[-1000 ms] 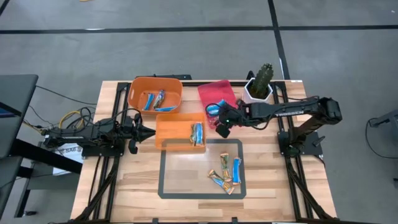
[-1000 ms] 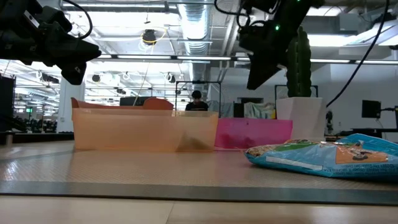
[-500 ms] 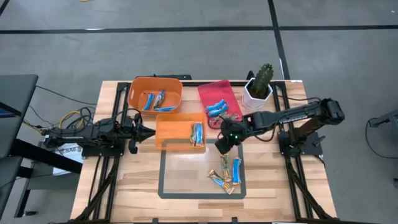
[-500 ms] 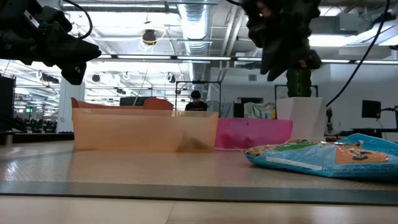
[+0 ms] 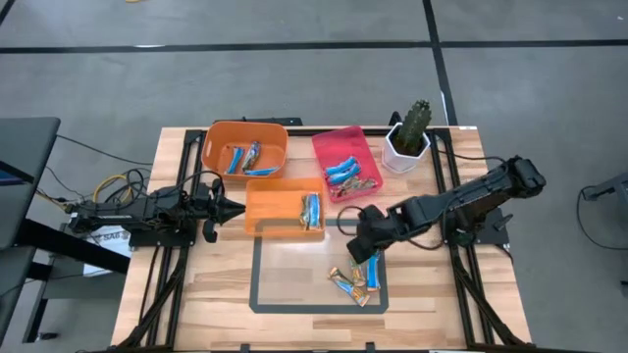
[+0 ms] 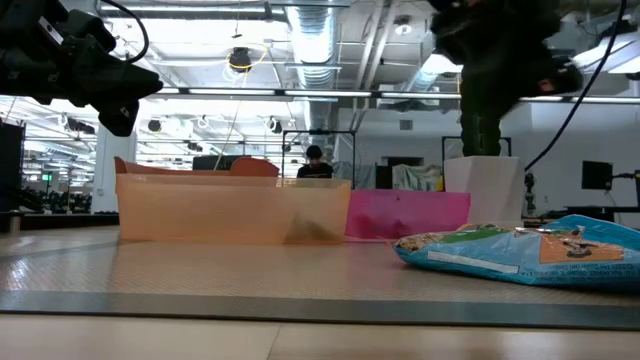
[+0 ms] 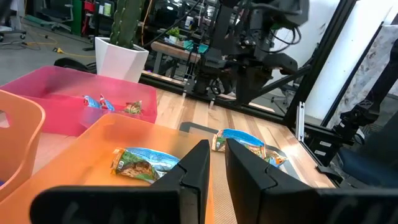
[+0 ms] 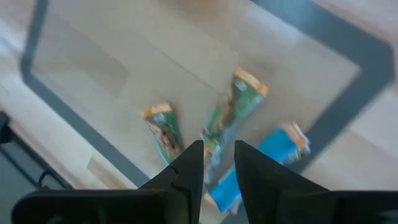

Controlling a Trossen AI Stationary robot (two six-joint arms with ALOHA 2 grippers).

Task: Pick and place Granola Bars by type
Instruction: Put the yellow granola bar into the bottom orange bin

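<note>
Three Granola Bars lie flat on the wood inside a grey taped rectangle [image 5: 260, 284]: a tan one [image 8: 163, 134], a green one [image 8: 233, 112] and a blue one [image 8: 277, 152]. My right gripper [image 5: 365, 247] hangs just above them, pointing steeply down, narrowly open and with nothing between its fingers [image 8: 189, 163]. More bars lie in the round orange bin [image 5: 245, 147], the square orange bin [image 5: 280, 208] and the pink bin [image 5: 345, 162]. My left gripper [image 5: 212, 206] waits level at the square orange bin's left side, shut and holding nothing.
A cactus in a white pot [image 5: 407, 137] stands at the far right, beside the pink bin. In the low view one bar [image 6: 520, 250] lies close at the right. Bare wood lies left of the bars inside the taped rectangle.
My right gripper has swung from over the pink bin toward the table's near edge, to a spot above the bars in the taped rectangle. It has rolled about its own axis on the way. Its finger gap looks the same.
</note>
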